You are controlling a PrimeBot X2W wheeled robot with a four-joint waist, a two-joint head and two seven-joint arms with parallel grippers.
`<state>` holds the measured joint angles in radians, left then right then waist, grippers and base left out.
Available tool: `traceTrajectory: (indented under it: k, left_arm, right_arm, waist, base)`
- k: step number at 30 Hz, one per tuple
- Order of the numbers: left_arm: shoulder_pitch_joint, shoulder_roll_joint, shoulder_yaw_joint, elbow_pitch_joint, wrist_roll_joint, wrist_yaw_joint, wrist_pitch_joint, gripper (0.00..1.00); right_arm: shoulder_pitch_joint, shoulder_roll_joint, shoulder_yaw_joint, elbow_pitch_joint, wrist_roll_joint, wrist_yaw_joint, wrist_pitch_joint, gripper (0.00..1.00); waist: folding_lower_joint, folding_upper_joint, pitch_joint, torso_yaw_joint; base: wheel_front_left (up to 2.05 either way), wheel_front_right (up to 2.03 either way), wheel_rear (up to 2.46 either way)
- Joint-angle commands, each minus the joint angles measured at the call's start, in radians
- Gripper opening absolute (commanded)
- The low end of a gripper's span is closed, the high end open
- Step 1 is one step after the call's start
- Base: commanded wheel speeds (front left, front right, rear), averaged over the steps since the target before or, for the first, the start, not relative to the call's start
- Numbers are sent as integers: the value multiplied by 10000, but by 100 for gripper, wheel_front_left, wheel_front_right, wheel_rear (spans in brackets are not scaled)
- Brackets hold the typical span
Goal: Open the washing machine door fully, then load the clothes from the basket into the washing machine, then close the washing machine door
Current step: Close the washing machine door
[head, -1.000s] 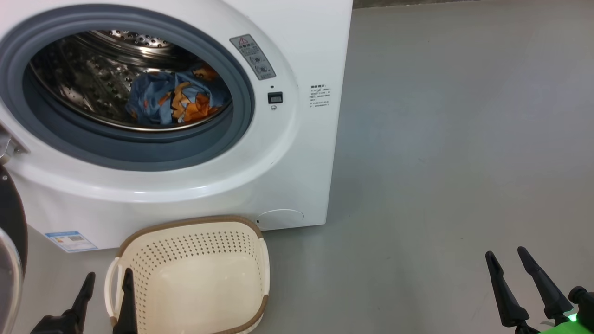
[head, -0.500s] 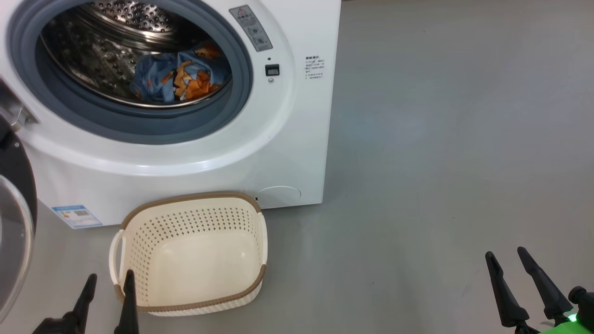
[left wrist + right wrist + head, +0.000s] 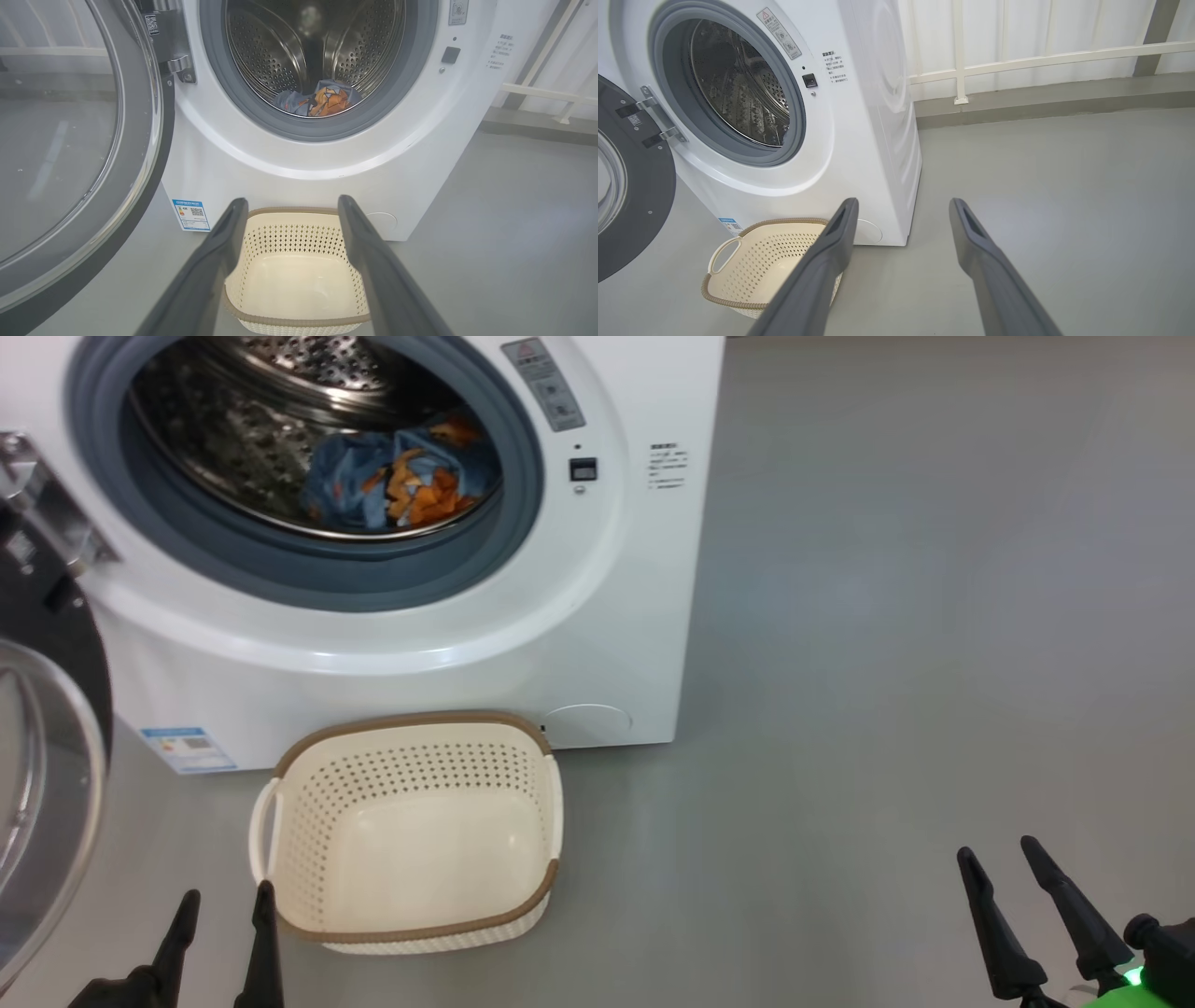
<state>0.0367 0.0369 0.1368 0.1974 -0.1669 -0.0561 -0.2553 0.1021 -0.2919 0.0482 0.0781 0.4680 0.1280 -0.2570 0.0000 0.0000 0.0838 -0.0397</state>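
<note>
Door close looks next; left hand is nearer.
Left hand (image 3: 227, 896) spread, empty; right hand (image 3: 997, 849) spread, well apart at 3 o'clock. Empty basket (image 3: 411, 719) at left hand's 1 o'clock, open washing machine door (image 3: 42, 756) at its 10 o'clock; clothes (image 3: 401, 485) inside washing machine (image 3: 420, 653).

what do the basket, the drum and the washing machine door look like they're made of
The basket: likely moulded plastic, cream, matt, with regular punched holes and a brown woven-look rim. The drum: seemingly stainless steel, shiny, perforated, mirroring light. The washing machine door: clear bulging pane, glass or plastic, in a dark glossy frame, probably plastic.
</note>
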Motion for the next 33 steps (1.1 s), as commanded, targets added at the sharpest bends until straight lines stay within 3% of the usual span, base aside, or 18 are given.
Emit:
traceTrajectory:
  k: [1,8,24,33]
  left_arm:
    - [-280,133,222,-248,-225,186,-65,100]
    - [-123,133,31,-320,-650,498,-65,100]
    - [309,133,-369,-388,-1552,1031,-65,100]
    - [574,133,-628,-314,-1743,1043,-65,100]
  right_arm:
    - [-209,-318,351,-245,-73,27,-48,100]
    - [-518,-527,976,-175,-36,27,-48,100]
    - [-1369,-942,2037,28,76,27,-48,100]
    - [-1425,-959,2297,121,94,27,-48,100]
  waist:
    - [0,0,60,388]
    - [0,0,128,1273]
    - [0,0,101,4162]
    - [0,0,-94,5371]
  base:
    - [0,0,0]
    - [0,0,0]
    - [0,0,0]
    - [0,0,0]
